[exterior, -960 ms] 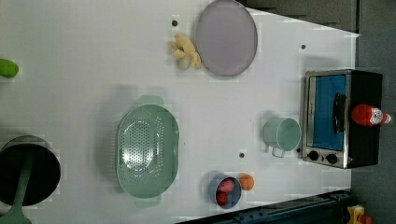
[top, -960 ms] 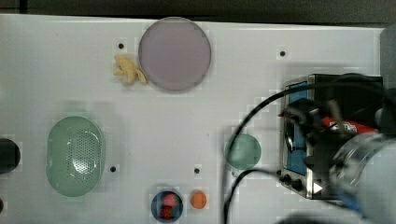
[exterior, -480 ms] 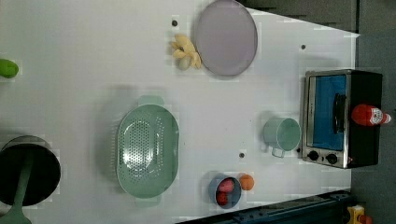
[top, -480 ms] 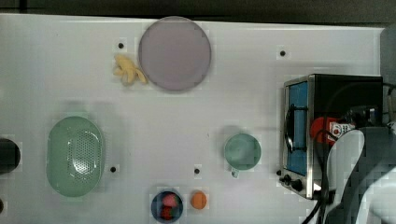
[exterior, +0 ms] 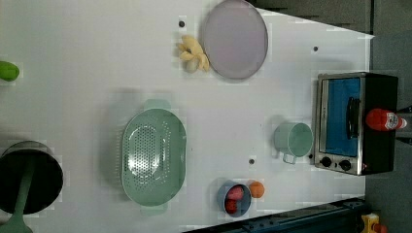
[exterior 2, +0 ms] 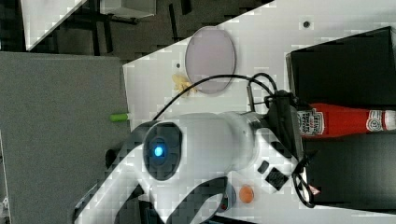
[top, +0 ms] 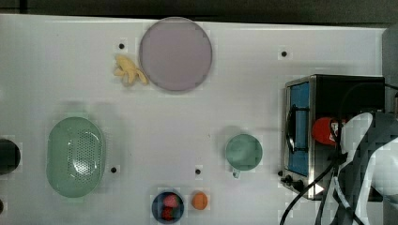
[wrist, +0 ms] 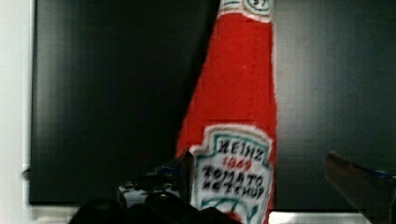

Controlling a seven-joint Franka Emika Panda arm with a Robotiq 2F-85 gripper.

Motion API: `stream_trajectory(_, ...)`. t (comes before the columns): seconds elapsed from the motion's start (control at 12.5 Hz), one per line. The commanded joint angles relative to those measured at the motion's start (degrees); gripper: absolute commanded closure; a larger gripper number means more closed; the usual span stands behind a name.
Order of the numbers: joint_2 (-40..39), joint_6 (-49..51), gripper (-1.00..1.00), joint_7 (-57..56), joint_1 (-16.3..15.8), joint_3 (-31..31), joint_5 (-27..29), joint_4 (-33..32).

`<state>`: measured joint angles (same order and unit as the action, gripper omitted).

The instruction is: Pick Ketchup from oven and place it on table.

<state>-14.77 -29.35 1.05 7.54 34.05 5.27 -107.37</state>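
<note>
Slim red ketchup bottle [wrist: 238, 102] lies on its side on the boxy toaster oven's black top [exterior: 381, 92] — gripper [wrist: 280, 170] spread wide, one finger [wrist: 180, 175] either side of the label, not closed.

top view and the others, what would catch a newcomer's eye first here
The red ketchup bottle lying on the black top of the toaster oven, at the left view's right edge of the white table. Next, the big white robot arm reaching over it, its open gripper straddling the bottle's label. Then the large green colander at the top view's left.
</note>
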Motion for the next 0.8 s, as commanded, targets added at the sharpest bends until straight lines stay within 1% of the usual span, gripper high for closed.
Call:
stream_trajectory(0.08,0.0,-0.33,-1.0,1.46,0.28,-1.22,2.93,-0.71)
stream_trajectory(0.32,-0.42,-4.31,-1.0,1.46,0.33,-1.31,4.66,-3.11)
stream_trajectory(0.56,-0.4,-7.23,-1.0,1.46,0.31,-1.35,4.84,-5.34)
stream_trajectory(0.64,-0.42,-7.16,-0.69,1.46,0.29,-1.4,4.85,-5.68)
stream_trajectory(0.72,-0.41,-7.21,-0.44,1.46,0.33,-1.3,4.84,-5.81)
stream_trajectory(0.8,-0.15,-7.2,-0.29,1.46,0.3,-1.29,4.84,-5.66)
